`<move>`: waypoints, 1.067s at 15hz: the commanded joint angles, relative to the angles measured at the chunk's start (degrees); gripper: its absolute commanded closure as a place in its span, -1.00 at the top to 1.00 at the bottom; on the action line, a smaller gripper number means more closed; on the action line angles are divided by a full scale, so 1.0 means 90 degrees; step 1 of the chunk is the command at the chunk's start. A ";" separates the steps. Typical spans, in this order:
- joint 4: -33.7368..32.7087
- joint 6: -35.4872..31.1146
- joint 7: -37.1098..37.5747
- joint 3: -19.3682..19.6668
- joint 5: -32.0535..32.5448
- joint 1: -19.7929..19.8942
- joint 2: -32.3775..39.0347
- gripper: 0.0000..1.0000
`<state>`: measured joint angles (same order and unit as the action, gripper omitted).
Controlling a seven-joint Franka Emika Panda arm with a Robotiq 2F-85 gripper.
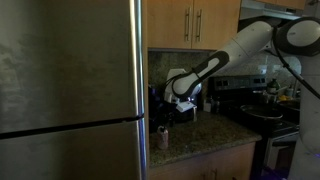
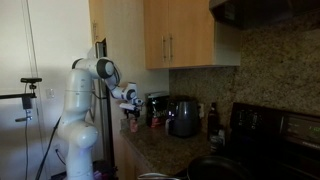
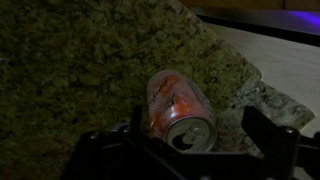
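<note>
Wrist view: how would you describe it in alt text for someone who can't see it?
An orange-patterned drinks can sits on a speckled granite countertop, its silver top facing the camera. The robot's open pincer frames it from the bottom edge, with one dark finger on each side.

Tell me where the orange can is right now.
In the wrist view, the can sits on the granite countertop near its edge, centred just ahead of the open gripper.

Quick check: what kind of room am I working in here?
Most likely a home kitchen: there is a granite countertop, wooden wall cabinets and a stainless refrigerator.
</note>
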<state>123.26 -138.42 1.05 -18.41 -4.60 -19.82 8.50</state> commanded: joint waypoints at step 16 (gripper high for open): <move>-0.0392 0.2086 -0.0276 0.0300 -0.0285 0.0323 -0.2117 1.00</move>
<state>120.64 -123.34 -1.79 -15.55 -6.96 -17.05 -10.92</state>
